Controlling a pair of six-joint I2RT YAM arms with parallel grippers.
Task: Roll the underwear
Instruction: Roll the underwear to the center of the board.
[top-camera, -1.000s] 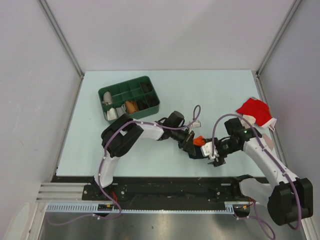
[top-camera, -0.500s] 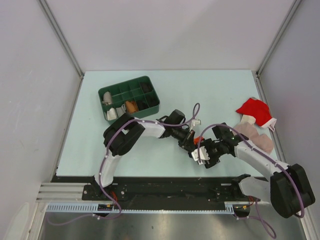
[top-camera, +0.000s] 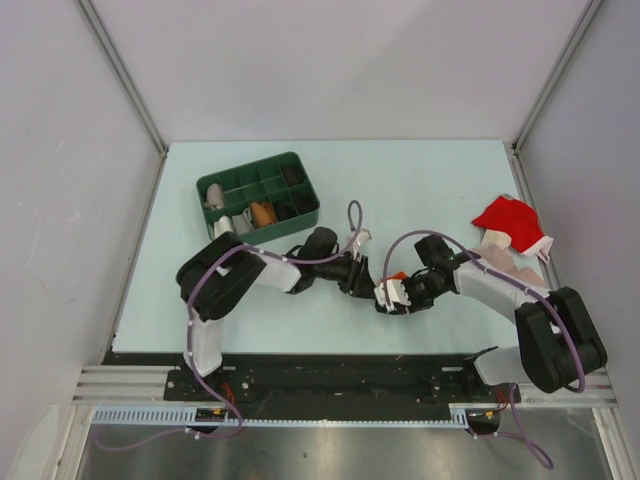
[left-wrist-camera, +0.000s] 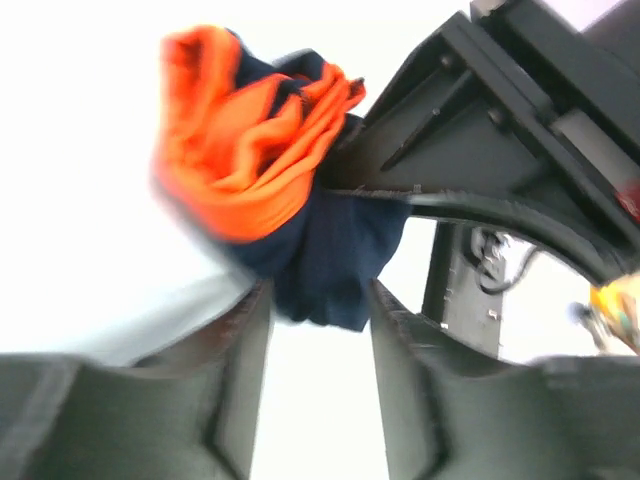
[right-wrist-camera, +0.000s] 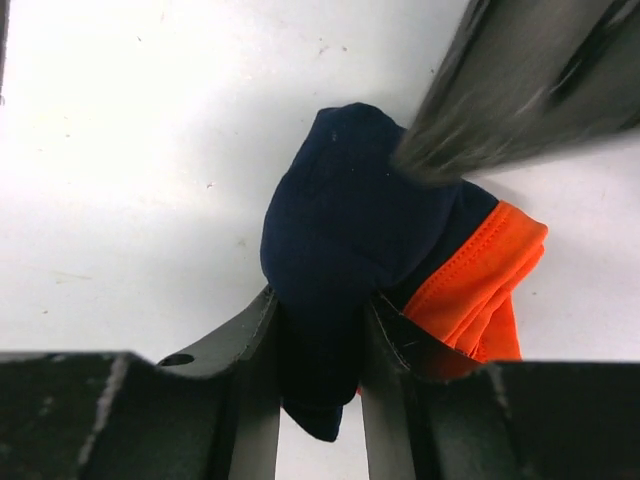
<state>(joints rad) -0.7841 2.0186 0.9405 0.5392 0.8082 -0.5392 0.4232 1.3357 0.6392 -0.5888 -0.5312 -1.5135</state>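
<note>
The underwear (top-camera: 396, 278) is a bunched navy wad with orange trim, low over the table's middle front, between both grippers. My right gripper (top-camera: 392, 297) is shut on it: in the right wrist view navy fabric (right-wrist-camera: 345, 230) is squeezed between the jaws of the gripper (right-wrist-camera: 320, 335), with orange trim to the right. My left gripper (top-camera: 366, 284) meets it from the left. In the left wrist view the navy tip of the underwear (left-wrist-camera: 330, 265) fills the gap at the tips of the gripper (left-wrist-camera: 320, 300). No lettering shows.
A green compartment tray (top-camera: 247, 164) with small items stands at the back left. A red cloth (top-camera: 505, 217) and a beige-pink cloth (top-camera: 520, 264) lie at the right edge. The table's front edge is just below the grippers.
Both grippers and the underwear have stayed near the middle front of the table. The right arm reached in from the right; the left arm's elbow swung left.
</note>
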